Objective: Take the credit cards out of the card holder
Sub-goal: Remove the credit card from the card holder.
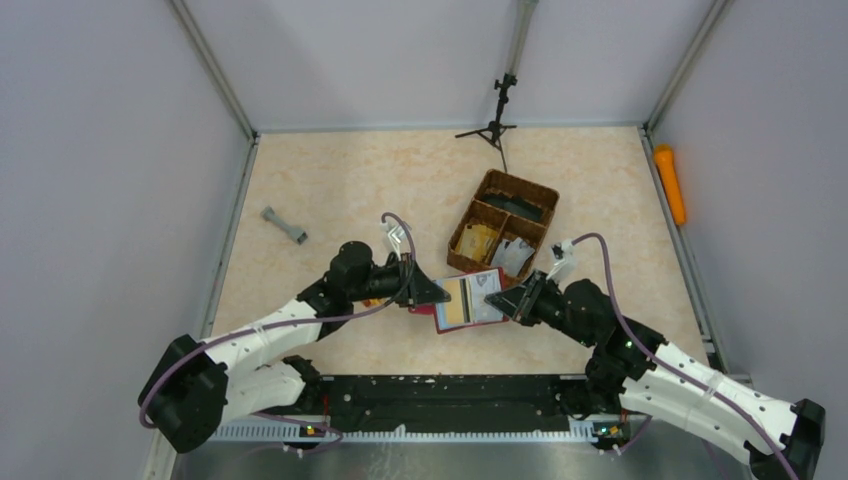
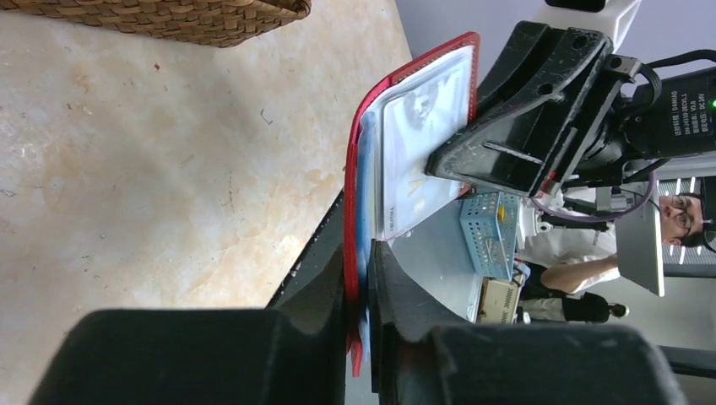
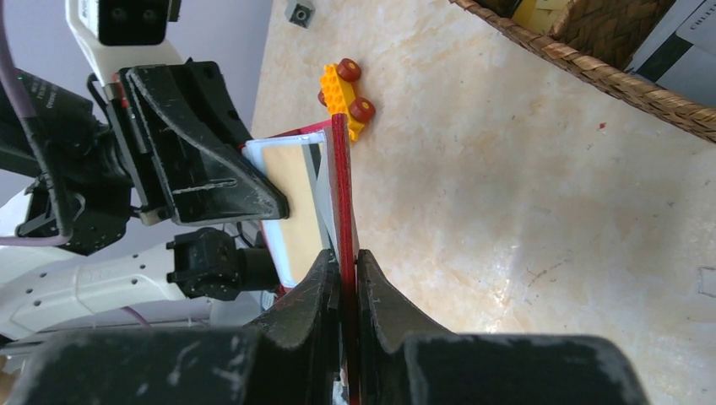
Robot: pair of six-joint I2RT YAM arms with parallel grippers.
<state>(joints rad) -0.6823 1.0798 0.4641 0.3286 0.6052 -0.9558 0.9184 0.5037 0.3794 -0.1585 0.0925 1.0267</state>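
The dark red card holder (image 1: 470, 302) lies open, held off the table between both grippers. A tan-gold card (image 1: 455, 303) and a grey-silver card (image 1: 487, 293) sit in its pockets. My left gripper (image 1: 428, 294) is shut on the holder's left edge; in the left wrist view the jaws (image 2: 359, 261) pinch the red cover (image 2: 350, 194) and its blue lining, with the silver card (image 2: 422, 143) beyond. My right gripper (image 1: 502, 303) is shut on the right edge; in the right wrist view the jaws (image 3: 344, 257) clamp the red cover (image 3: 340, 186), with the tan card (image 3: 295, 190) beside it.
A brown wicker divided basket (image 1: 520, 190) with flat items in it stands just behind the holder. An orange toy block (image 3: 346, 94) lies on the table near the left gripper. A grey piece (image 1: 285, 225) lies at the left. A small tripod (image 1: 497, 125) stands at the back.
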